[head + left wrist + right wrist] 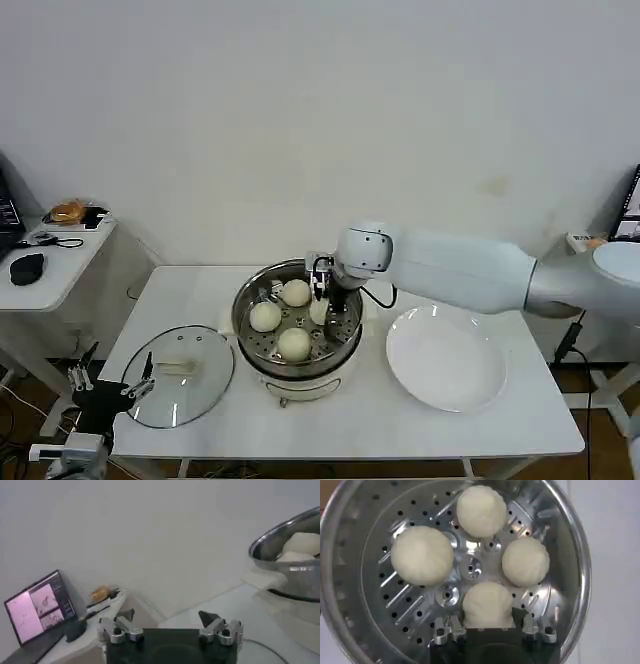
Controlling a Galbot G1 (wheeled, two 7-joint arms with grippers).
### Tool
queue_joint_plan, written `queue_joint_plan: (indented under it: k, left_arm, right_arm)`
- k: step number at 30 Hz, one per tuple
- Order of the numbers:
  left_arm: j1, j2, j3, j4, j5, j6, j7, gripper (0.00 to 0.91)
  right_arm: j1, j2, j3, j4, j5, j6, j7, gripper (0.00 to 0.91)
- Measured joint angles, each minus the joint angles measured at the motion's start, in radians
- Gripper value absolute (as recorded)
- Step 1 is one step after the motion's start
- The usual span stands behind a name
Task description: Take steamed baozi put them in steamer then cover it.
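Note:
The steel steamer [248, 300] stands on the table's middle, its perforated floor [405, 605] showing in the right wrist view. Three baozi [422, 555] [481, 511] [525, 561] rest on that floor. A further baozi [487, 605] sits low at the steamer's right side, and my right gripper [322, 298] [488, 622] is opening around it, one finger beside each flank. The glass cover [178, 375] lies flat on the table left of the steamer. My left gripper [112, 380] [167, 617] waits open by the table's front left corner, near the cover's edge.
A white plate [445, 358] lies right of the steamer. A side table [50, 265] with a mouse and clutter stands at the far left, and a laptop [37, 610] shows there in the left wrist view. A cable [378, 297] runs behind the steamer.

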Motion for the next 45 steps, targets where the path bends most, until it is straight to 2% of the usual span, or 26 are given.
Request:
queue_joint_plan:
  k: [12, 17, 22, 26, 31, 35, 40, 45]
  left_arm:
    - [0.002, -0.006, 0.001, -0.001, 0.0, 0.0, 0.0, 0.907]
    - [0.002, -0.008, 0.002, -0.004, 0.001, 0.0, 0.0, 0.907]
    - [0.002, -0.011, 0.003, -0.006, 0.002, 0.0, 0.0, 0.907]
    - [0.004, -0.012, 0.004, -0.005, 0.006, 0.0, 0.0, 0.907]
    - [0.007, -0.017, 0.011, -0.001, 0.015, 0.0, -0.001, 0.907]
    - [0.01, -0.018, 0.01, 0.002, 0.022, -0.002, 0.0, 0.907]
    - [0.014, -0.026, 0.014, 0.014, 0.033, -0.011, -0.001, 0.907]
    - [0.015, -0.026, 0.025, 0.028, 0.055, -0.03, -0.003, 0.907]
  right_arm:
    - [0.018, -0.026, 0.033, 0.031, -0.002, -0.003, 0.004, 0.907]
    - [0.023, -0.064, 0.069, 0.066, 0.003, -0.002, 0.025, 0.907]
    - [-0.003, -0.114, 0.127, 0.108, 0.025, 0.014, 0.104, 0.907]
    - [-0.057, -0.165, 0.197, 0.154, 0.046, 0.057, 0.213, 0.907]
    - [-0.203, -0.225, 0.335, 0.221, 0.038, 0.147, 0.366, 0.907]
    - [-0.373, -0.251, 0.499, 0.267, -0.019, 0.235, 0.463, 0.907]
    - [-0.622, -0.253, 0.739, 0.316, -0.113, 0.35, 0.536, 0.907]
    - [-0.898, -0.206, 1.015, 0.365, -0.216, 0.46, 0.564, 0.907]
